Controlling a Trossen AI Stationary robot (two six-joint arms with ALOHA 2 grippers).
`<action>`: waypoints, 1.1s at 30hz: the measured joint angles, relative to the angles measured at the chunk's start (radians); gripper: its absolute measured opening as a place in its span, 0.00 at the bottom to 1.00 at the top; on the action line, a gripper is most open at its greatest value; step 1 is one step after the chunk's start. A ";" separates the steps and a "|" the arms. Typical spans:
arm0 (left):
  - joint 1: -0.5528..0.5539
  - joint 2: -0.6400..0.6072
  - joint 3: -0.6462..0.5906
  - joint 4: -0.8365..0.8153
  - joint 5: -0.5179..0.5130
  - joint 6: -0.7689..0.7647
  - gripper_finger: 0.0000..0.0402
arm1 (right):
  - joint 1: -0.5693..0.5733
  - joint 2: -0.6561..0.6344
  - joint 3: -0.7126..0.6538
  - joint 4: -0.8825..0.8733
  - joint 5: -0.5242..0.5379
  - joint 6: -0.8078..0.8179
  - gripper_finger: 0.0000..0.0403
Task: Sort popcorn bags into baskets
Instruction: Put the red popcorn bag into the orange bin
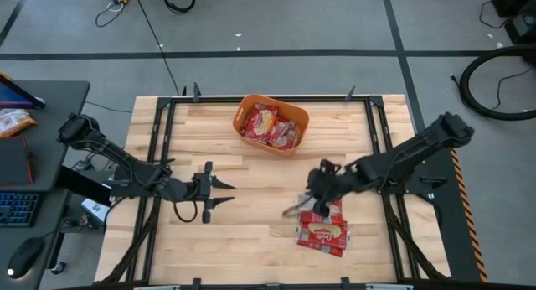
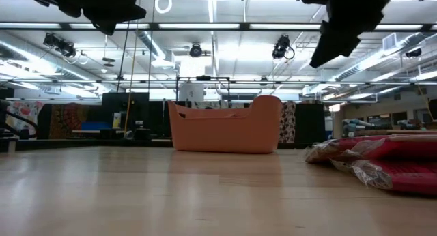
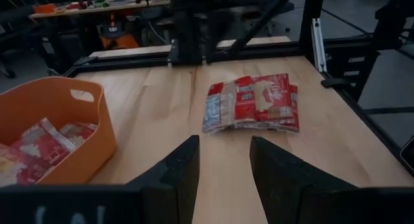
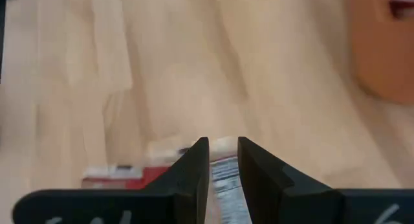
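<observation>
Red popcorn bags (image 1: 322, 231) with unreadable white-yellow print, beside orange basket (image 1: 271, 124).

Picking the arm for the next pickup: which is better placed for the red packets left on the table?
Right. The right hand hovers above the flat red popcorn packets on the wooden table, fingers close together but not yet around a packet. The left hand hovers open mid-table, farther away.

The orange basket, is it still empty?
No, the overhead view shows several red popcorn bags already lying inside the orange basket.
</observation>
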 joint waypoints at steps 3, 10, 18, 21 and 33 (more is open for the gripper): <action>0.002 0.000 0.000 -0.001 -0.002 0.000 0.35 | 0.058 0.112 0.104 -0.129 0.010 0.016 0.21; 0.002 0.000 0.000 0.000 -0.031 0.008 0.35 | 0.141 0.360 0.337 -0.403 -0.058 0.058 0.21; 0.042 0.001 0.000 0.018 -0.052 0.011 0.35 | 0.149 0.531 0.508 -0.660 -0.139 0.184 0.24; 0.064 0.001 0.000 0.012 -0.052 0.011 0.35 | 0.154 0.568 0.516 -0.668 -0.186 0.195 0.31; 0.085 0.001 0.000 -0.020 -0.052 0.010 0.35 | 0.198 0.619 0.516 -0.670 -0.208 0.240 0.53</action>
